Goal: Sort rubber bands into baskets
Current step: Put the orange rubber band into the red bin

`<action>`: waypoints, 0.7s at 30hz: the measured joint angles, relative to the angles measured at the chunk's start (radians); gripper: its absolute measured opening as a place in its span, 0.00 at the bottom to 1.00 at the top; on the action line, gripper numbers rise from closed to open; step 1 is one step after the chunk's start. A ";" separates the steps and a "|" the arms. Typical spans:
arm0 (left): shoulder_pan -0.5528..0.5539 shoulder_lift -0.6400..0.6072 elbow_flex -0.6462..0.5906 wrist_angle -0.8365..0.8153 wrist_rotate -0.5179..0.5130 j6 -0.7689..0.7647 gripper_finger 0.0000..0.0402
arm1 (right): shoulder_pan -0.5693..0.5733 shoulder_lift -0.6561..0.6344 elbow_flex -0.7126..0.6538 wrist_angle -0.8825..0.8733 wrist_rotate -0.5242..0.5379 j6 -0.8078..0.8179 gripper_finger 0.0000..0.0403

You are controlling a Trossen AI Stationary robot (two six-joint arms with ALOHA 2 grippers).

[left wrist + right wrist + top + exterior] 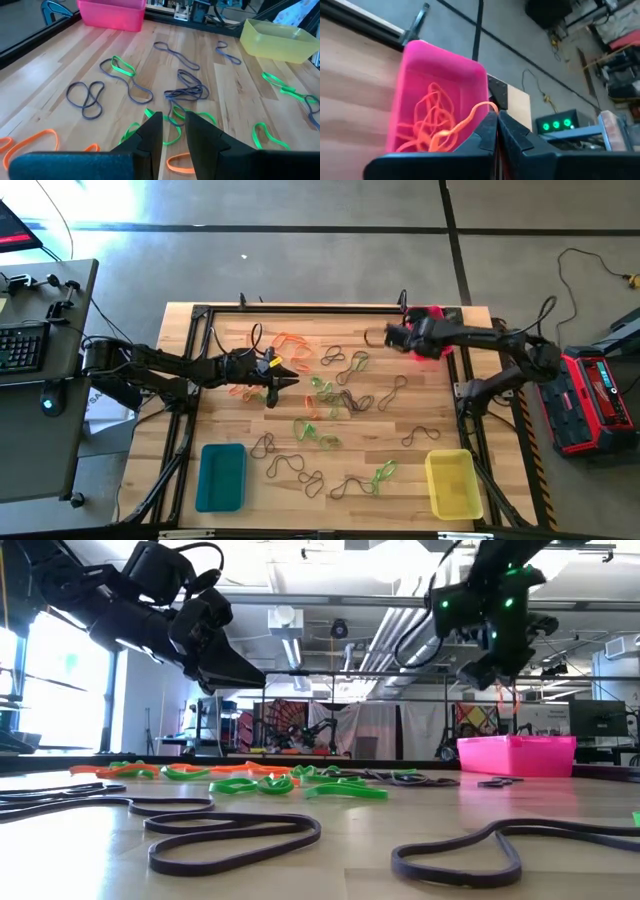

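Here the left gripper hovers over the orange bands at the table's left-middle, its jaws a narrow slot apart with nothing between them. Below it, the teal basket sits at the near-left corner. Loose green bands and dark bands lie scattered across the middle of the table, pointing every which way, most stretched into long flat loops. The yellow basket stands at the near-right corner.

At the far right, the right gripper hangs just above the pink basket, jaws pinched shut on an orange band. That band trails from the fingertips down into the basket, its long axis running from the jaws toward the heap of orange bands already inside.

This looks like the drop. To do it well, the jaws should stay well inside the rim and open fully, so the floppy loop falls clear and does not drape over the wall or cling to a finger.
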 joint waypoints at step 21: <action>0.063 0.000 0.005 -0.062 -0.011 -0.025 0.19 | -0.410 0.001 -0.232 0.676 -0.424 -0.576 0.02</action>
